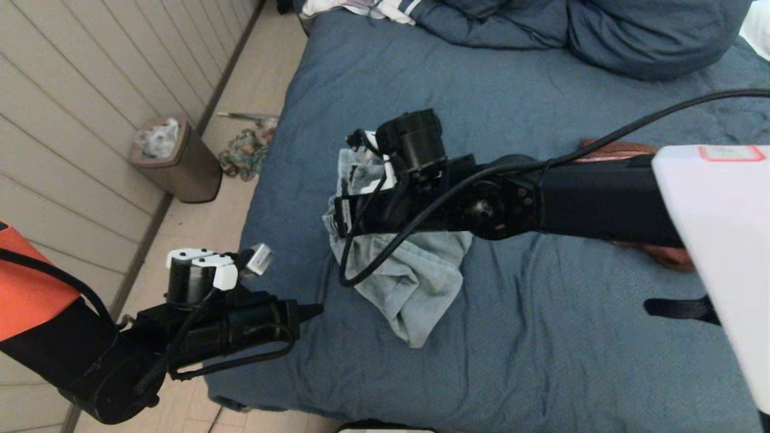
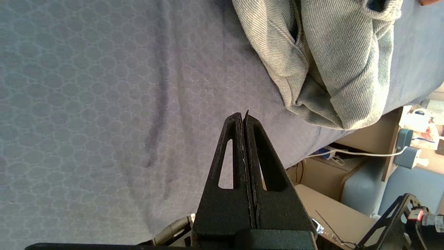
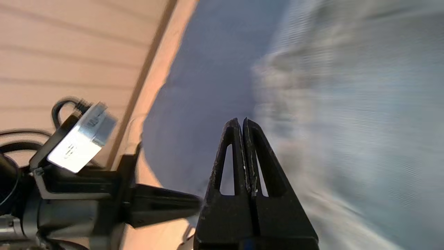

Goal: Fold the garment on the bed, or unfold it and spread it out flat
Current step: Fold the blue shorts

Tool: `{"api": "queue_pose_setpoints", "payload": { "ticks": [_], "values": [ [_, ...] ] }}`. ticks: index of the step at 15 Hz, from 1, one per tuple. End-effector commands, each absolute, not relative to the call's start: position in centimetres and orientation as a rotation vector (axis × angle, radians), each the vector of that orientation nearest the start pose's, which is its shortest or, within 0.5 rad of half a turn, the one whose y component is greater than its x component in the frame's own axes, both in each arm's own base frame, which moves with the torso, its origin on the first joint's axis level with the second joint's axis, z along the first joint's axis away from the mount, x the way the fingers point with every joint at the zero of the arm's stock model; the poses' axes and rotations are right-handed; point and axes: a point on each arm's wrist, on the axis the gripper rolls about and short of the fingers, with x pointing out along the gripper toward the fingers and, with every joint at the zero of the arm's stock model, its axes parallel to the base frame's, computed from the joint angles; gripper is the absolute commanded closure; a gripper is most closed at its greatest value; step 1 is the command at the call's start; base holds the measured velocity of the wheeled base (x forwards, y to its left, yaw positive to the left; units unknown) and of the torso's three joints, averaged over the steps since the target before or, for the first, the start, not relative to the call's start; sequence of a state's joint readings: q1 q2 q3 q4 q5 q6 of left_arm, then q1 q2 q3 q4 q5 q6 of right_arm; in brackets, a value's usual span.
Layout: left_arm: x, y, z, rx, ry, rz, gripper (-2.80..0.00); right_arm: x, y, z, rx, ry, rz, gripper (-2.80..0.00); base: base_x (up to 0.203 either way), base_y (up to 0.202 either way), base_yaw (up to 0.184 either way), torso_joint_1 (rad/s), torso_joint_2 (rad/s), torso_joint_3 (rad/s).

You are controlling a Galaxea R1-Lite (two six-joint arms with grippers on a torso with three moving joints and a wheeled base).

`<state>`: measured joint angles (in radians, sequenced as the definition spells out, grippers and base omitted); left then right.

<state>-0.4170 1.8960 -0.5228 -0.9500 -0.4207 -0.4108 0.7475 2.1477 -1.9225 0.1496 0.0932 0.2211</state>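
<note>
A crumpled pale grey-blue denim garment lies in a heap on the left half of the bed, which is covered in slate-blue fabric. My right arm reaches across from the right, and its gripper hangs over the heap's left part, shut and holding nothing. In the right wrist view the shut gripper is above the bed edge with the garment blurred beside it. My left gripper sits at the bed's left edge, shut and empty. In the left wrist view it points over bare bedding, a short way from the garment.
A brown waste bin and a bundle of cloth sit on the floor between the bed and the panelled wall. Blue bedding is piled at the head. A reddish-brown item lies under my right arm, a black strap nearby.
</note>
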Motion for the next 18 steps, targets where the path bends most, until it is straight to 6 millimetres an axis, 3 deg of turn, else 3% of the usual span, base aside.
{"api": "queue_pose_setpoints", "payload": {
  "ticks": [1,4,7,12,14,15,18],
  "values": [
    [26.7,-12.8,8.7,-0.383,0.594,-0.727,0.00,32.0,26.2,28.1,0.105,0.397,0.726,0.00,0.000,0.000,0.000,0.000,0.00,0.000],
    [26.7,-12.8,8.6,-0.383,0.600,-0.726,0.00,32.4,21.7,25.9,0.072,0.491,0.616,0.00,0.000,0.000,0.000,0.000,0.00,0.000],
    [26.7,-12.8,8.5,-0.383,0.602,-0.725,0.00,33.3,19.0,22.5,0.058,0.585,0.532,0.00,0.000,0.000,0.000,0.000,0.00,0.000],
    [26.8,-12.9,8.3,-0.383,0.610,-0.723,0.00,36.5,19.7,18.6,0.055,0.605,0.509,0.00,0.000,0.000,0.000,0.000,0.00,0.000],
    [26.8,-12.9,8.2,-0.383,0.611,-0.723,0.00,37.1,20.1,18.0,0.055,0.608,0.510,0.00,0.000,0.000,0.000,0.000,0.00,0.000],
    [26.8,-12.9,8.2,-0.383,0.611,-0.723,0.00,37.5,20.6,16.5,0.047,0.642,0.512,0.00,0.000,0.000,0.000,0.000,0.00,0.000],
    [26.9,-12.9,8.3,-0.383,0.606,-0.724,0.00,35.4,23.7,16.0,0.026,0.674,0.595,0.00,0.000,0.000,0.000,0.000,0.00,0.000]
  ]
}}
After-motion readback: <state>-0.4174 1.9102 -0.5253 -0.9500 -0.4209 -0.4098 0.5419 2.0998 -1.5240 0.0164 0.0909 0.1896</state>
